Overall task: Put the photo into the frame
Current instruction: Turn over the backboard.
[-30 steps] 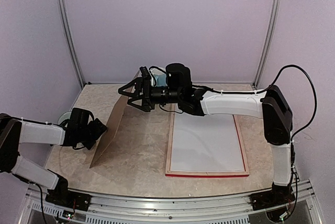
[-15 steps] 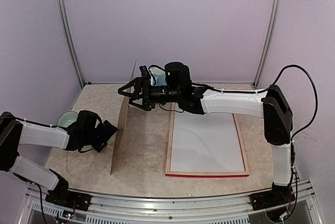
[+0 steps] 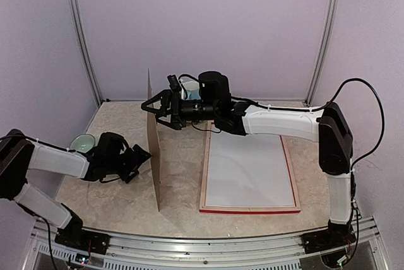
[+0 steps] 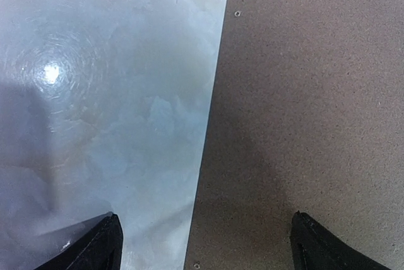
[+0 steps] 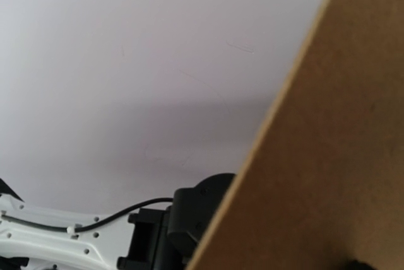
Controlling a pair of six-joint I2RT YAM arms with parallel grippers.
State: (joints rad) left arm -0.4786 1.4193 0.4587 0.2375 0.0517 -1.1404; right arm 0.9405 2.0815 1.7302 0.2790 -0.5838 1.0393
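Brown backing board [image 3: 154, 163] has swung upright, with left tool [image 3: 144, 155] and right tool [image 3: 151, 109] both released.

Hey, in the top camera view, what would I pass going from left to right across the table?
teal bowl → left gripper → brown board, standing on edge → frame

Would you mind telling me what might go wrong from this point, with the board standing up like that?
The brown backing board stands almost upright on one edge, and the left gripper and right gripper beside it are both open, so it may topple either way.
Falling to the right, it could land askew on the frame and shift the white sheet lying in it.
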